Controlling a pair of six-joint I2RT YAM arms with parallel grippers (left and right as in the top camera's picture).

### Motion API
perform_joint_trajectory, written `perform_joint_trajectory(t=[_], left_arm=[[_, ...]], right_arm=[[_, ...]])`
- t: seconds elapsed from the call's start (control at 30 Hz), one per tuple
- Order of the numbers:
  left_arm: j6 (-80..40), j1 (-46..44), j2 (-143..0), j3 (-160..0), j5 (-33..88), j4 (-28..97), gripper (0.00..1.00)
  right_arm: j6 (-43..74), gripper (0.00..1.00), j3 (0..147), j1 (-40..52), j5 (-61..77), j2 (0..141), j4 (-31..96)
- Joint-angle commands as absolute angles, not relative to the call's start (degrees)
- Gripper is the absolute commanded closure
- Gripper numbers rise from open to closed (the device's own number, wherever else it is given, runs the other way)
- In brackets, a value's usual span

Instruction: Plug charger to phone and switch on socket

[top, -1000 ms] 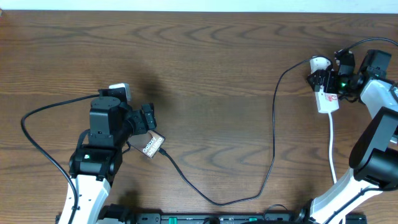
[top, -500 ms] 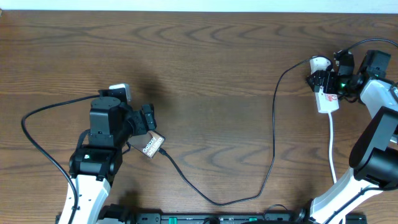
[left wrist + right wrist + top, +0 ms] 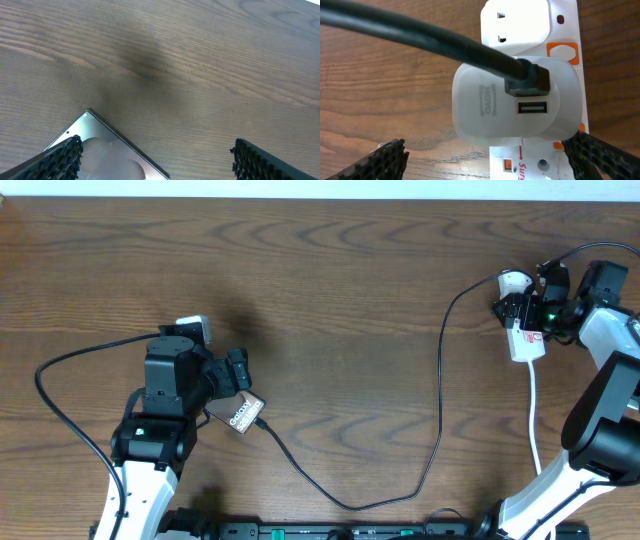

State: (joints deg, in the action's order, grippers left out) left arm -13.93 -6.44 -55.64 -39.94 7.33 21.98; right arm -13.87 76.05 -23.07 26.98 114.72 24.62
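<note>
Right gripper [image 3: 487, 150] hangs directly over the socket [image 3: 528, 348] at the far right of the table [image 3: 330, 300], its jaws spread wide and holding nothing. The left gripper [image 3: 156, 145] sits well apart on the other side of the table, equally wide and empty, with the phone [image 3: 243, 415] lying just in front of it, one corner showing between its fingers. From overhead, the charger [image 3: 438, 410] runs in a long loop from the phone's edge, where its tip appears already seated, up to a white adapter [image 3: 490, 107] plugged into the socket.

That leaves the switch, and the right arm is clearly the nearer one. In the right wrist view the socket's long axis runs straight away from the gripper, between the two fingers, and the adapter covers most of its width. An orange switch [image 3: 563, 51] shows on the right-hand edge just past the adapter, so the press probably needs a short reach forward and to the right. Whether that switch serves the adapter's outlet cannot be told.
</note>
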Motion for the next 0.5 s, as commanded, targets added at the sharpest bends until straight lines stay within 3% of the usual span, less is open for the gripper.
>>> perform_joint_trajectory(t=[0.0, 0.47], left_arm=[[-14.5, -6.6, -55.8, -41.2, 6.8, 22.1, 0.06], [-14.5, -6.6, -55.8, -41.2, 6.8, 22.0, 0.07]], right_arm=[[-13.3, 0.01, 76.2, -23.2, 27.4, 116.8, 24.8], [-12.8, 0.02, 76.2, -22.8, 29.1, 118.5, 24.6]])
